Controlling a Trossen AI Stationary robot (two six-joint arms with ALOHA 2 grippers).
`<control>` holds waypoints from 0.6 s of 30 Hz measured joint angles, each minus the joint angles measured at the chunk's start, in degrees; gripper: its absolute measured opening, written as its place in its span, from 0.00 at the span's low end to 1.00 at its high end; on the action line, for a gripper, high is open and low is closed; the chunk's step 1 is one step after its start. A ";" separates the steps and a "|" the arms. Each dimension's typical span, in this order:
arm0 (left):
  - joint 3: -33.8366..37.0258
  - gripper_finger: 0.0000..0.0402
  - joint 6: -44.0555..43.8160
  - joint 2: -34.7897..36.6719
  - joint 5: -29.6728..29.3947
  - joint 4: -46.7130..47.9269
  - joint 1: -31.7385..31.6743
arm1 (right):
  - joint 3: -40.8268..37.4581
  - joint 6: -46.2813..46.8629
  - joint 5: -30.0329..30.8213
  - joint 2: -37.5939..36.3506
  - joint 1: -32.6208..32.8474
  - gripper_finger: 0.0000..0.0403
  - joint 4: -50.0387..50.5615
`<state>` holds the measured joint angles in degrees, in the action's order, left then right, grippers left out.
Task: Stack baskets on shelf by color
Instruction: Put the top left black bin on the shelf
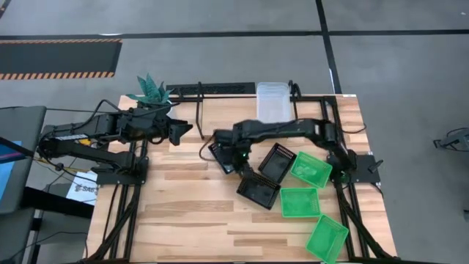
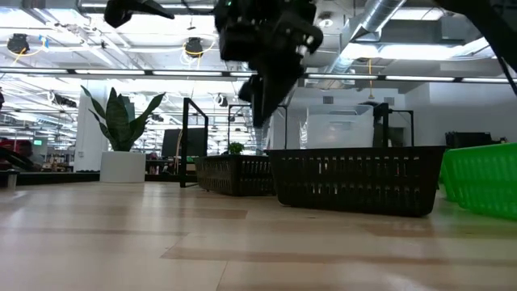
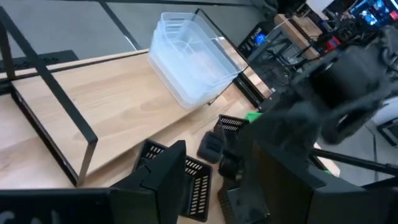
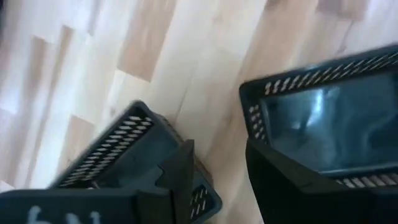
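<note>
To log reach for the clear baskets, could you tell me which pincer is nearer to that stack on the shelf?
Right. The right pincer hangs over a black basket, diagonally in front of the clear baskets. The left pincer waits farther along the shelf, toward the plant.

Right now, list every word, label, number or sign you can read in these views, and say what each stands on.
None can be read in full.
White paper sheet beside the left arm's base, off the table's left edge: dark print starting roughly "SA", the rest too small to read.
Pale marks on the right wrist's dark housing: too blurred to read.
Lit screens in the room behind: too blurred to read.
Baskets, shelf: no lettering visible.
</note>
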<state>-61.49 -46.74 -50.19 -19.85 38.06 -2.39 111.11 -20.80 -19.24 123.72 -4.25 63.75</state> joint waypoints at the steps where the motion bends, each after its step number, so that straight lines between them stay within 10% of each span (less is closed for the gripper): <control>1: 0.00 0.43 0.42 -0.01 0.18 -0.05 0.00 | 0.00 0.20 0.99 0.70 0.52 0.41 0.22; 18: -1.70 0.43 3.83 14.93 -8.05 2.53 -0.02 | 0.02 1.00 11.83 5.99 1.43 0.35 -5.40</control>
<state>-63.20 -42.91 -35.26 -27.90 40.58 -2.42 111.13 -19.79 -7.41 129.71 -2.82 58.35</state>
